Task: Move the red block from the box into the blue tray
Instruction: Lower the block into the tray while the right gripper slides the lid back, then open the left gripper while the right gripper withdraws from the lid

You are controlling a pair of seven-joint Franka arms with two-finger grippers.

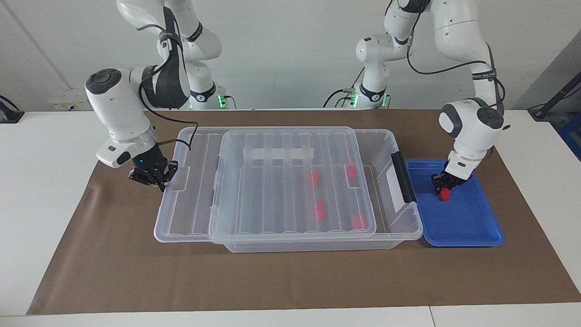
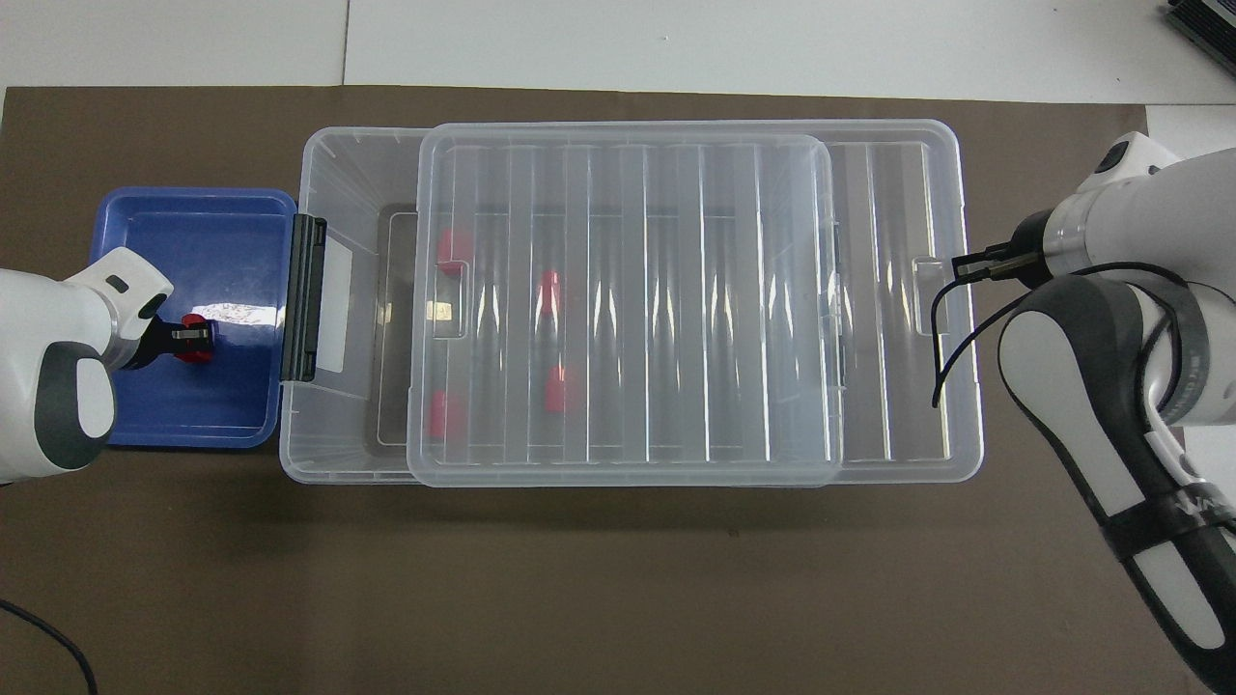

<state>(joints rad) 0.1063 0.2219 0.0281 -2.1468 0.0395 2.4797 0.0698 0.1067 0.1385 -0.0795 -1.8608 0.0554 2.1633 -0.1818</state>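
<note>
Underneath, brown mat [image 1: 281, 277] on white table [image 1: 41, 181]; left gripper [image 1: 444, 190] clamped on red block [image 1: 445, 195], right gripper [image 1: 152, 178] closed.

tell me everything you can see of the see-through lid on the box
The lid is a clear, ribbed plastic sheet with rounded corners and a raised rim, looking thin and glossy. It lies flat on top of the box, pushed off toward the right arm's end, so it overhangs there and leaves a strip open by the black handle. Four red blocks show blurred through it. The right gripper, shut, is at the tab on its overhanging end.
</note>
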